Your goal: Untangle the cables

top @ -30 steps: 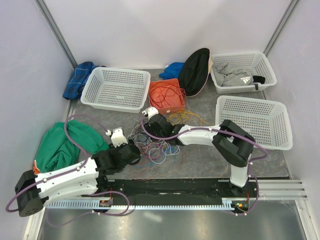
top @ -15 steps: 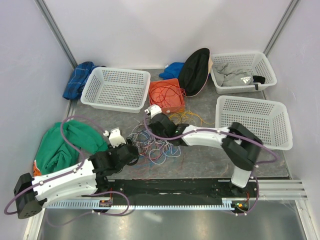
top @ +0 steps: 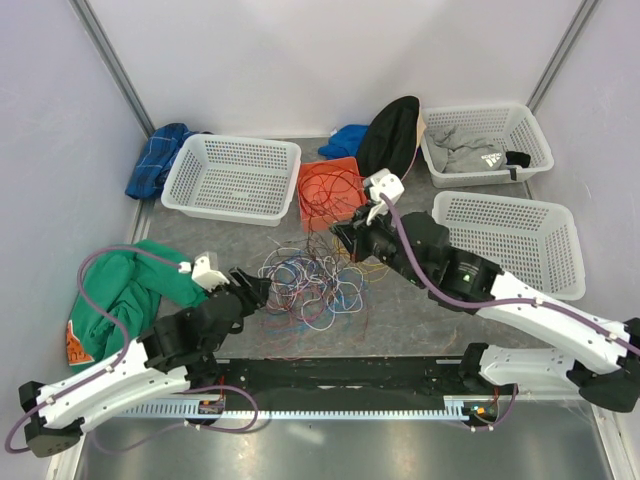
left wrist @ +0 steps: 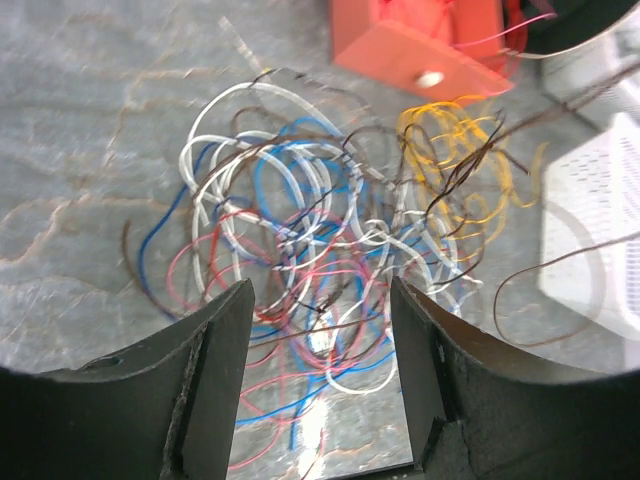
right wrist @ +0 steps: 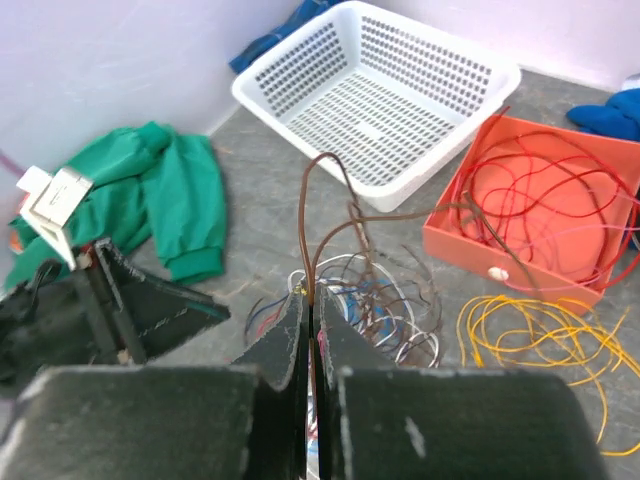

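right wrist view, op here: the right gripper [right wrist: 308,305] has its jaws pressed together on one brown cable [right wrist: 304,215]. it stands up out of the tips, loops over and runs off toward 2 o'clock. so it's teasing a single strand out, right?

replier: that's my read. can't tell where its far end goes, but it crosses over the tangle [top: 305,282] in the middle of the table [top: 230,235]. i'd guess the next move needs a slow pull up and away, watching that the whole nest doesn't come along.

op: and the left gripper [left wrist: 320,290]?

replier: jaws spread, hanging over the pile from its 9 o'clock side with nothing pinched. probably it wants to pin the rest down while the brown one slides free.

op: how bad is the pile?

replier: string-thin loops, white, blue, red, pink and brown, all woven through each other. yellow cables [right wrist: 530,325] lie just beside it at 2 o'clock. red cables [right wrist: 540,200] sit coiled in the orange tray [right wrist: 460,250] at 12. most of the job looks undone to me.
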You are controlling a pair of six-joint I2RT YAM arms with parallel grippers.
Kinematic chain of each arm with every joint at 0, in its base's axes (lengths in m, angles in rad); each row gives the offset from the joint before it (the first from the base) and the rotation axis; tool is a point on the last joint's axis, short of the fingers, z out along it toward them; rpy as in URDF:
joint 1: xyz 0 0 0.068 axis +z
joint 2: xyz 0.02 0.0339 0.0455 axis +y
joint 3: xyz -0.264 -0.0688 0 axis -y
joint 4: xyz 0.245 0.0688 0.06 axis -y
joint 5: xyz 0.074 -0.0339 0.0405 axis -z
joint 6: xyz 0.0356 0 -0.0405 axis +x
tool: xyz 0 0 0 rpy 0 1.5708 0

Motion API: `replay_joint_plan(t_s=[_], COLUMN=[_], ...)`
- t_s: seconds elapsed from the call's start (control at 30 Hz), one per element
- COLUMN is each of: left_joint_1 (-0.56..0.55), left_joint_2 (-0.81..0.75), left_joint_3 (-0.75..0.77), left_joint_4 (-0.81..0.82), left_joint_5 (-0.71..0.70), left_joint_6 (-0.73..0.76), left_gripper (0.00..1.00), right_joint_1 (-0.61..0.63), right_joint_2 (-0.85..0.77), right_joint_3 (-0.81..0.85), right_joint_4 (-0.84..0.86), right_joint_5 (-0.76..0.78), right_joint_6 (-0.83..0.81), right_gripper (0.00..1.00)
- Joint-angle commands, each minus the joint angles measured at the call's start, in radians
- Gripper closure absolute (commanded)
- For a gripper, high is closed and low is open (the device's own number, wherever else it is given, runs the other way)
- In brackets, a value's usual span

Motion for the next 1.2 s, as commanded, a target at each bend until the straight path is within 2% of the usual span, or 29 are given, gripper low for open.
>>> replay_joint_plan(t_s=[0.0,0.07,0.1,0.17,0.2,0.23,0.37,0.53,0.77,0.97,1.17], left_joint_1=[-0.002,-0.003,-0.002,-0.002,-0.002,-0.002,-0.003,-0.002,-0.002,-0.002,-0.002], left_joint_2=[-0.052,-0.075,-0.080,-0.089,-0.089,-0.086,-0.006,0.179,0.304,0.385,0.509], left_joint_3=[0.004,-0.016,-0.025,-0.059,-0.074,-0.089,-0.137,-0.065,0.016,0.050,0.098], left_joint_4=[0.158,0.226,0.322,0.417,0.470,0.601,0.840,0.949,1.122,1.183,1.199], left_joint_5=[-0.024,0.009,0.024,0.064,0.083,0.098,0.120,0.156,0.201,0.253,0.241], left_joint_6=[0.128,0.203,0.235,0.307,0.336,0.405,0.519,0.626,0.751,0.795,0.828], left_gripper=[0.36,0.34,0.32,0.23,0.22,0.21,0.21,0.20,0.18,0.18,0.21], right_joint_1=[0.005,0.005,0.005,0.005,0.005,0.005,0.007,0.005,0.005,0.005,0.005], right_joint_2=[-0.077,-0.097,-0.114,-0.130,-0.143,-0.150,-0.191,-0.229,-0.271,-0.291,-0.294], right_joint_3=[-0.039,-0.060,-0.066,-0.080,-0.083,-0.088,-0.097,-0.128,-0.168,-0.181,-0.178], right_joint_4=[-0.056,-0.054,-0.054,-0.051,-0.052,-0.049,-0.052,-0.060,-0.072,-0.079,-0.077], right_joint_5=[-0.072,-0.080,-0.094,-0.109,-0.135,-0.147,-0.207,-0.264,-0.275,-0.272,-0.276], right_joint_6=[0.056,0.073,0.078,0.093,0.096,0.101,0.124,0.141,0.154,0.156,0.159], right_gripper=[1.00,1.00,1.00,1.00,1.00,1.00,1.00,1.00,1.00,1.00,1.00])
